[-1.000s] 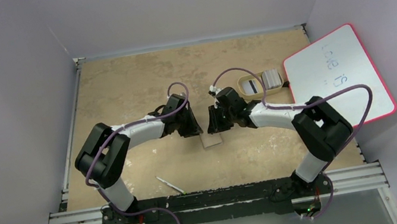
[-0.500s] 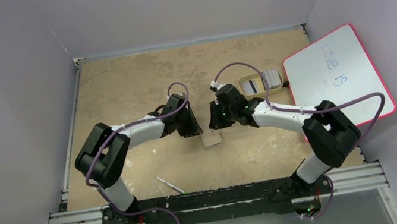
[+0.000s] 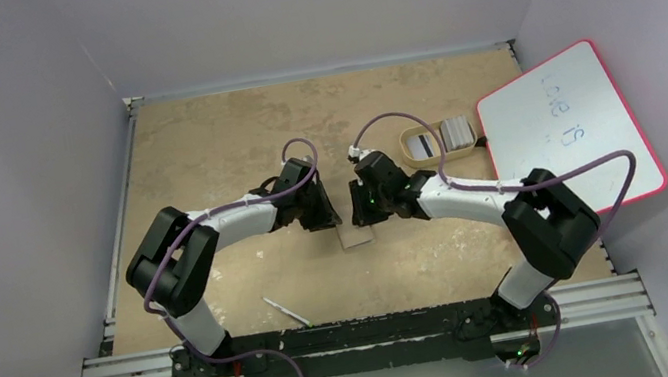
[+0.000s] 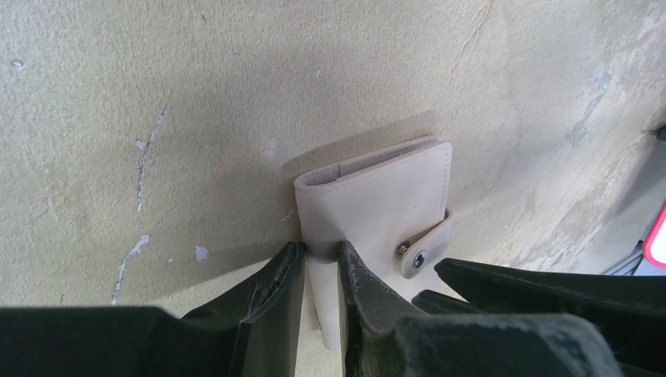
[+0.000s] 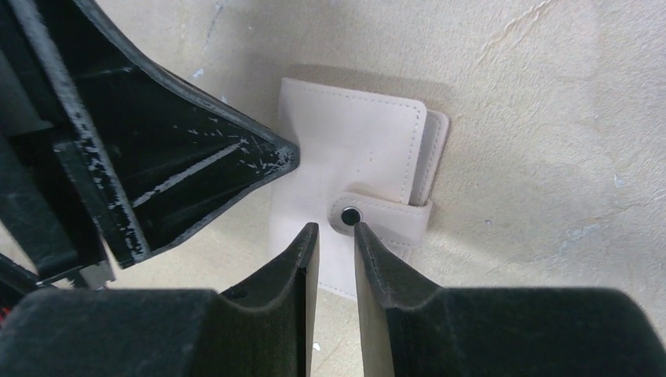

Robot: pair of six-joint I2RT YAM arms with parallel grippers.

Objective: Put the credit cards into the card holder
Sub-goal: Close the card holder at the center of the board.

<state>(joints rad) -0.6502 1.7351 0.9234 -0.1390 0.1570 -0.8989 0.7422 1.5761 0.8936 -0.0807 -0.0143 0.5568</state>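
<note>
Only the right arm has shifted in the last second: its elbow has swung out toward 5 o'clock and its wrist has edged toward 9 o'clock, while the left arm and the card holder (image 3: 356, 237) lie as before. The card holder rests closed and flat on the table (image 3: 202, 149), a little toward 6 o'clock from the middle, its snap tab (image 5: 369, 214) lying unfastened across the front. The left gripper (image 4: 320, 255) sits at its 10 o'clock side and the right gripper (image 5: 336, 232) at its 1 o'clock side. The left fingers (image 4: 279, 271) stand a narrow gap apart over the folded edge, a strip of tan showing between them; whether they pinch it cannot be told. The right fingers (image 5: 377, 251) are likewise slightly apart, their tips at either side of the snap stud, grip unclear. The credit cards (image 3: 423, 145) lie in a beige tray (image 3: 404, 148) at 2 o'clock from the card holder, just beside a pink-edged whiteboard (image 3: 563, 127).
</note>
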